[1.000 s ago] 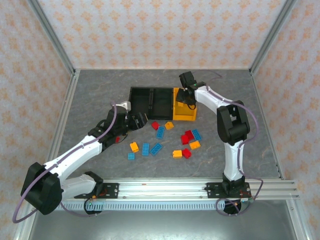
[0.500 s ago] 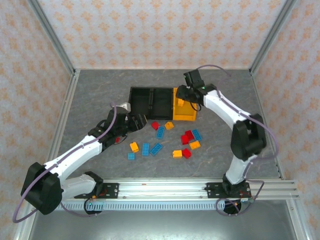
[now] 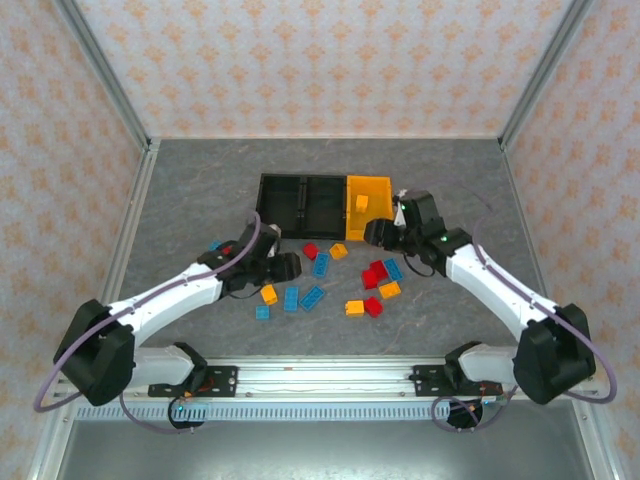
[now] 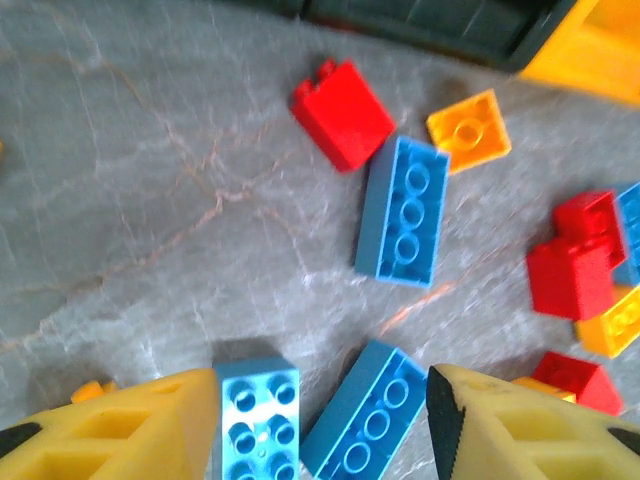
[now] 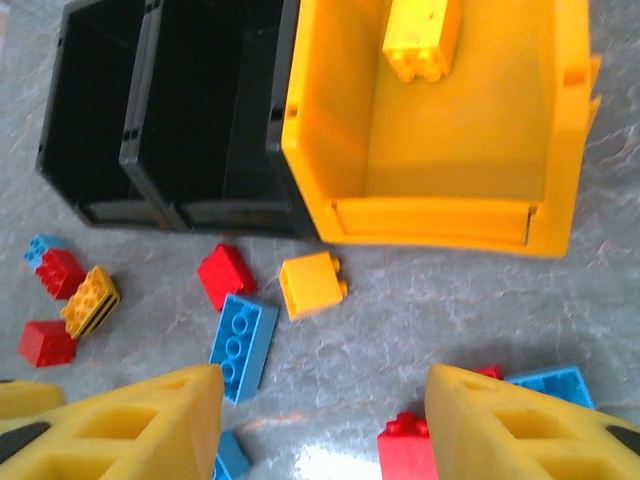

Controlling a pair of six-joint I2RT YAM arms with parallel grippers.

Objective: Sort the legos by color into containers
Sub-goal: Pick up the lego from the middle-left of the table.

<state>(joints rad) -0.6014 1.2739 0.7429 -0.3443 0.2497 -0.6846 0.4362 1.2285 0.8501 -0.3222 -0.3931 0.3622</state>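
**Both grippers open and empty over the loose legos**

In the top view my left gripper point(image 3: 285, 266) is low over the table point(image 3: 190, 200), a little left of the middle of the frame, at the left edge of the loose legos point(image 3: 345, 285). Its fingers point(image 4: 120, 432) stand apart and hold nothing. In the left wrist view two long blue bricks point(image 4: 365, 420) lie side by side at the bottom edge, between my two fingers. A third blue brick point(image 4: 405, 212) lies in the middle of that frame. A red brick point(image 4: 342, 112) is just beside its upper end, and an orange brick point(image 4: 468, 130) is near it in the upper right.

My right gripper point(image 3: 378, 232) is right of the middle in the top view, at the lower right corner of the yellow bin point(image 3: 370, 180). Its fingers point(image 5: 120, 430) are also apart and empty. In the right wrist view the yellow bin takes the upper right, with one yellow brick point(image 5: 420, 35) inside it at the top edge. The two black bins point(image 5: 150, 100) are joined to its left side. The same red, orange and third blue brick lie on the table just below the bins
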